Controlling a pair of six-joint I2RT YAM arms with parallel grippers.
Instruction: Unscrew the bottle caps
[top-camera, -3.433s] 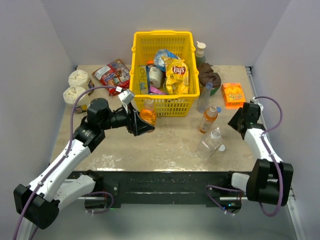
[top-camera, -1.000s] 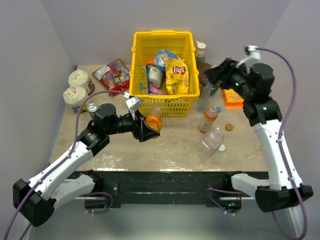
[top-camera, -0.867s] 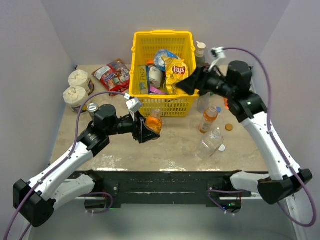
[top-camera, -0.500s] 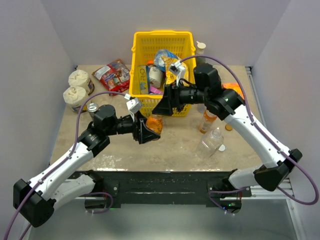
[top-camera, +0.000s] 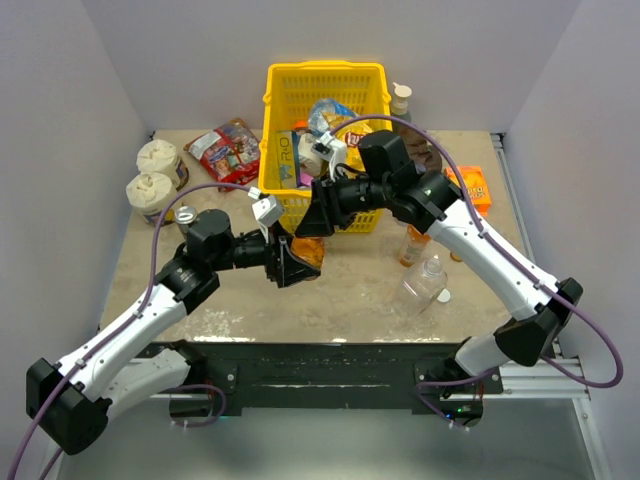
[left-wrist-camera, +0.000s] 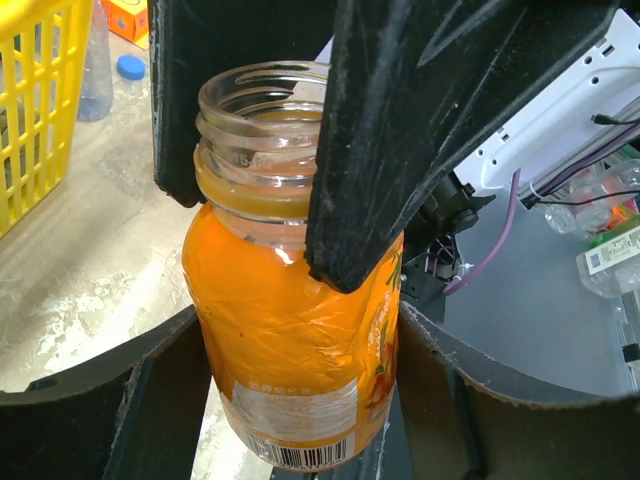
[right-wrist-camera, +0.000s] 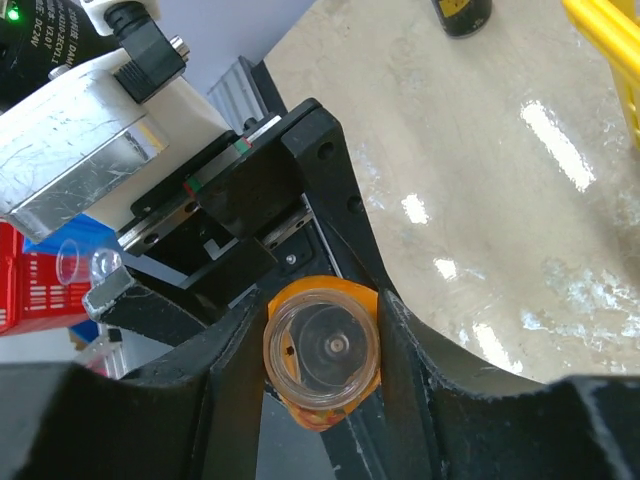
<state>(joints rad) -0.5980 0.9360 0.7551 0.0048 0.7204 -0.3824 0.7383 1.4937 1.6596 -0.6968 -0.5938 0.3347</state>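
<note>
Clamping juice bottle (left-wrist-camera: 280, 300), L gripper (left-wrist-camera: 298, 350) on body, R gripper (right-wrist-camera: 322, 320) on neck, beige tabletop (top-camera: 360, 290) (lilac walls (top-camera: 200, 60))

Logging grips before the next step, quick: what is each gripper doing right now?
Left gripper: closed on the orange juice bottle, around its body.
Right gripper: closed on the same bottle's open neck.
</note>
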